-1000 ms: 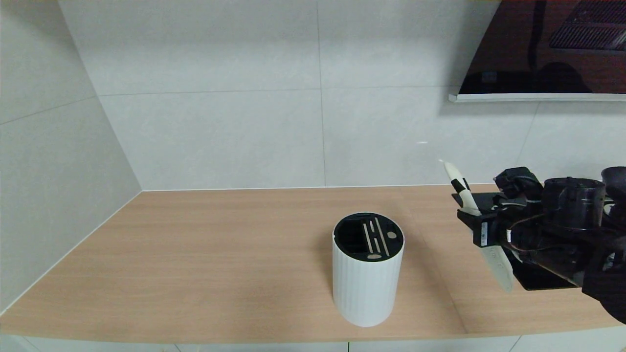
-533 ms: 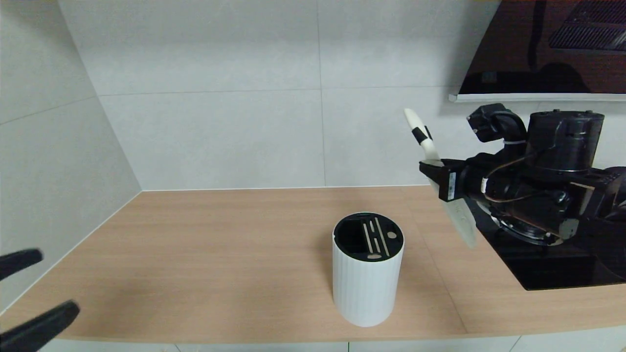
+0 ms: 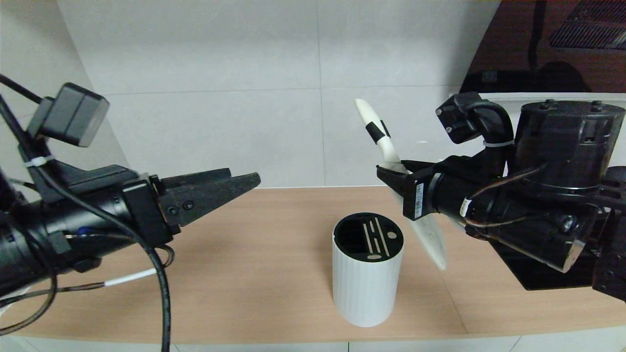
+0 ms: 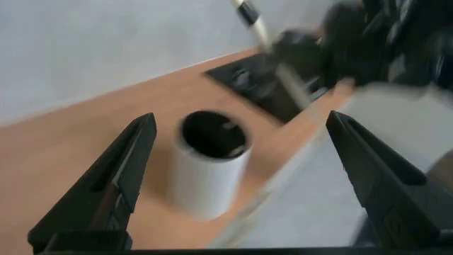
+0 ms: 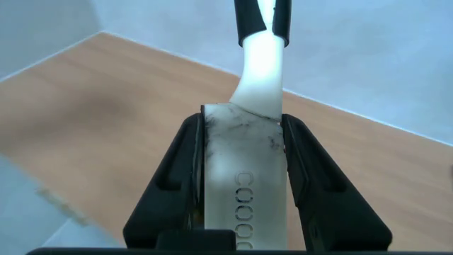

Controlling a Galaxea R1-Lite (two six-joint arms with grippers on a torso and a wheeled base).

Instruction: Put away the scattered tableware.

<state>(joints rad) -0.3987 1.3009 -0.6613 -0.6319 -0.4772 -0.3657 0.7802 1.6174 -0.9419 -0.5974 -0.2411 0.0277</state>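
Both arms have moved since a second ago: your left gripper (image 3: 242,186) has swung in from outside the picture to hang over the counter's left half, and your right gripper (image 3: 393,178) has carried the knife (image 3: 426,233) up and leftward, toward the holder (image 3: 368,274).

From the head view, the knife's long axis runs steeply. Its white handle with a black band points up and to the left against the tiled wall (image 3: 220,98), and its blade tip points down and to the right, hanging just right of the holder's top without touching it. Your right gripper is clamped on the blade near the handle. The ribbed white holder stands upright on the wooden counter (image 3: 254,278), its black slotted top facing up. A dark range hood (image 3: 547,44) hangs at upper right and a black cooktop (image 3: 543,281) sits below it.

From the left wrist view, your left gripper (image 4: 237,122) is spread wide with nothing in it, the holder (image 4: 205,177) beyond it, the knife (image 4: 272,53) farther off and blurred.

From the right wrist view, your right gripper (image 5: 244,142) pinches the flat white blade of the knife (image 5: 248,184) from both sides, the handle pointing away, over the counter (image 5: 106,106).
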